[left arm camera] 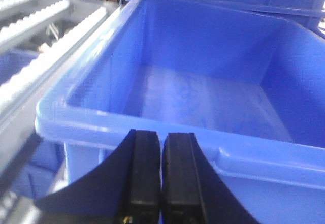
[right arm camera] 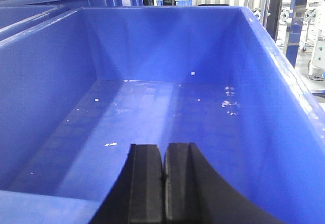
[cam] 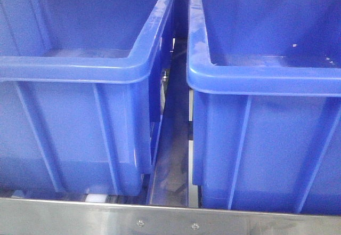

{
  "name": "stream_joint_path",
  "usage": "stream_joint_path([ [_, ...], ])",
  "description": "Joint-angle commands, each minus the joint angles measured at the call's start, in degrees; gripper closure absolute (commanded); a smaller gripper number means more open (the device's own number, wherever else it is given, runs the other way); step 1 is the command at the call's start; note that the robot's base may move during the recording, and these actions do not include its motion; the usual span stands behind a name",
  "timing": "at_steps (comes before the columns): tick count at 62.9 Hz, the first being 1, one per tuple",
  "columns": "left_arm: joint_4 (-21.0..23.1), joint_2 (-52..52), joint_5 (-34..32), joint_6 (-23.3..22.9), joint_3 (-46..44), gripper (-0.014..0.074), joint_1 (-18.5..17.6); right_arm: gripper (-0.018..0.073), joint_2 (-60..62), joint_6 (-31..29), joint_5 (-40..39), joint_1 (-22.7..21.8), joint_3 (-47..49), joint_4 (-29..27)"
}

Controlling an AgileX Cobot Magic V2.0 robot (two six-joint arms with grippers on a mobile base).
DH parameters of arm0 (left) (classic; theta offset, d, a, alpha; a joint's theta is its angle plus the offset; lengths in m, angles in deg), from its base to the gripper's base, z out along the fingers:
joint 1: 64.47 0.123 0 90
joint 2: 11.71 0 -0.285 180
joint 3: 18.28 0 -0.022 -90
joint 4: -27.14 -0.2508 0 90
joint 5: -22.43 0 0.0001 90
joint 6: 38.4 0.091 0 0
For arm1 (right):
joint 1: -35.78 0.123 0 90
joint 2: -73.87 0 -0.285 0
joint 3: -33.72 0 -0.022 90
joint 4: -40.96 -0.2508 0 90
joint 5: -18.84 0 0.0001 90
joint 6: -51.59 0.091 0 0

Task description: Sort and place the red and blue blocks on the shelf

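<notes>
The shelf (cam: 160,219) is seen across the bottom of the front view as a flat steel front rail with two rivets, running left to right. Its white roller rails (left arm camera: 45,46) are seen in the left wrist view, running away from the camera beside the bin.

Two large blue bins are set side by side on the shelf, long sides parallel and open tops upward. The left bin (cam: 80,70) and the right bin (cam: 266,80) are kept apart by a narrow gap, through which bare steel is seen. Most of the front view is filled by these bins, so the rest of the rack is hidden.

In the left wrist view the inside of a bin (left arm camera: 193,97) is shown bare. In the right wrist view the floor of a bin (right arm camera: 152,117) is dotted with small pale specks.

The left gripper (left arm camera: 161,183) is held just before the near rim of its bin, pads pressed together with nothing between them. The right gripper (right arm camera: 162,183) is held above the near rim of its bin, likewise clenched on nothing.

Neither the red nor the blue block can be seen in any view.
</notes>
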Motion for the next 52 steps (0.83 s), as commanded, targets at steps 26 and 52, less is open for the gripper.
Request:
stream_joint_path([
  [26,2.53,0.91,-5.72,1.31,2.09,0.047,0.06,0.0503,0.89,-0.11,-1.15,-0.22,0.43,0.16],
  [52,2.53,0.91,-5.72,1.31,2.09,0.047,0.06,0.0503,0.89,-0.11,-1.15,-0.22,0.43,0.16],
])
